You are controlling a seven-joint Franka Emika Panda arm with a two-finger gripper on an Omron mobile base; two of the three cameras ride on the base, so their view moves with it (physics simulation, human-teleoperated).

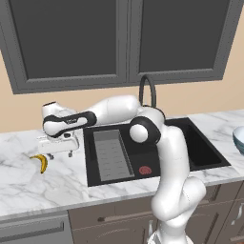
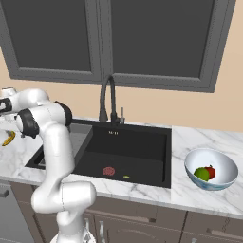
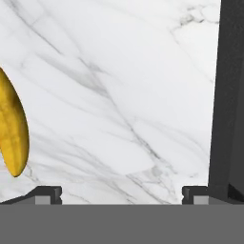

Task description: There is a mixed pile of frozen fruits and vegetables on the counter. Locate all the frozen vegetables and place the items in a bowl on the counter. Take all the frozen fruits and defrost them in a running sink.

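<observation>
Hovering over the counter (image 1: 28, 190) left of the sink (image 1: 200, 147), the gripper (image 1: 58, 151) points down with its jaws spread wide and nothing between them. The banana (image 1: 41, 162) lies on the marble toward the counter's left end, just beside the gripper on its left and not under it; in the hand view the banana sits at the frame's left edge, off-centre from the fingertips (image 3: 50, 193), with the black sink rim along the right side

Progress, judging from how things lie: the bowl (image 2: 227, 167) stands on the counter right of the sink, near the front edge, and holds a green round piece (image 2: 201, 173) and a red round piece (image 2: 210, 171), touching each other. So the bowl part looks mostly done. A small yellow-green bit (image 2: 126, 177) rests on the sink floor near the reddish drain (image 2: 109, 170), too small to identify for sure, maybe one fruit already dropped in. The faucet (image 2: 105, 97) shows no visible water, can't tell if it runs

Left: shift the gripper over the banana, grab it, carry it to the sink, and get water running if it isn't
</observation>
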